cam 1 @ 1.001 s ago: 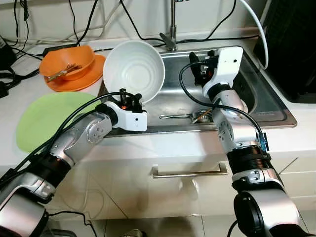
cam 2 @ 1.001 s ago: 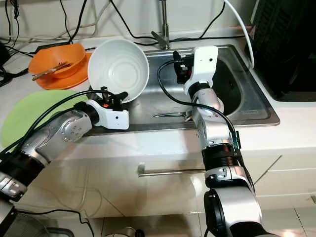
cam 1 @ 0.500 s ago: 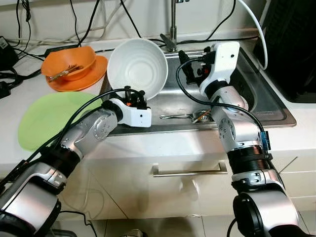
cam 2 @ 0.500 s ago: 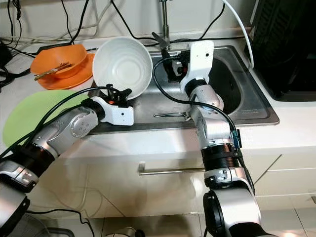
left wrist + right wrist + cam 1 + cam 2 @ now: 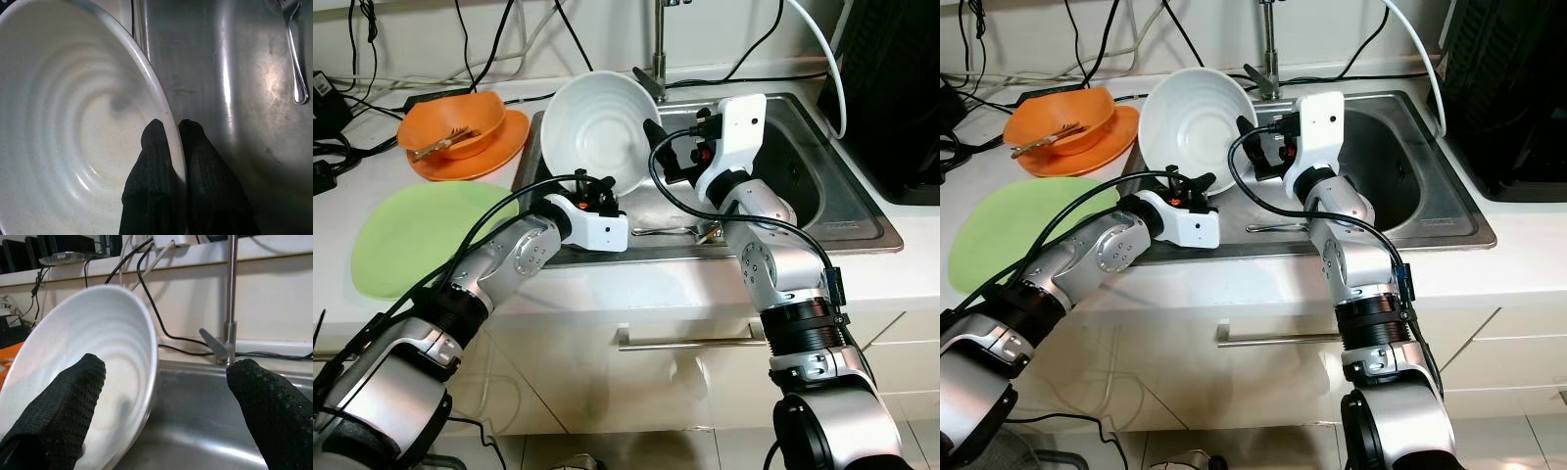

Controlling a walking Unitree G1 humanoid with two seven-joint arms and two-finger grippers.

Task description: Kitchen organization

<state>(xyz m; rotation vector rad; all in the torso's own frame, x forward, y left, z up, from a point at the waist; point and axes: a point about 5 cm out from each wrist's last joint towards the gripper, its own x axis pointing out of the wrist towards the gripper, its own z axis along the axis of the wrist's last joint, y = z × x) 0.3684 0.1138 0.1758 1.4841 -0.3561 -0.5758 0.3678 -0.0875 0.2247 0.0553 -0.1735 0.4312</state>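
A large white bowl [image 5: 602, 132] stands tilted on edge over the left part of the steel sink [image 5: 803, 201], its hollow facing me. My left gripper [image 5: 597, 186] is shut on the bowl's lower rim [image 5: 166, 117], one finger inside and one outside. My right gripper [image 5: 658, 147] is open at the bowl's right edge. In the right wrist view the bowl's rim [image 5: 151, 347] lies between the wide-spread fingers [image 5: 54, 416]; I cannot tell if they touch it. A fork [image 5: 671, 231] lies on the sink floor.
An orange bowl with a utensil [image 5: 450, 122] sits on an orange plate at the back left of the counter. A green plate [image 5: 421, 235] lies nearer. The faucet [image 5: 656, 49] rises behind the sink, cables run along the wall, and a black rack [image 5: 891, 88] stands at the right.
My left gripper has carried the white bowl to the right, further over the sink. My right gripper has swung left until its fingers straddle the bowl's right rim.
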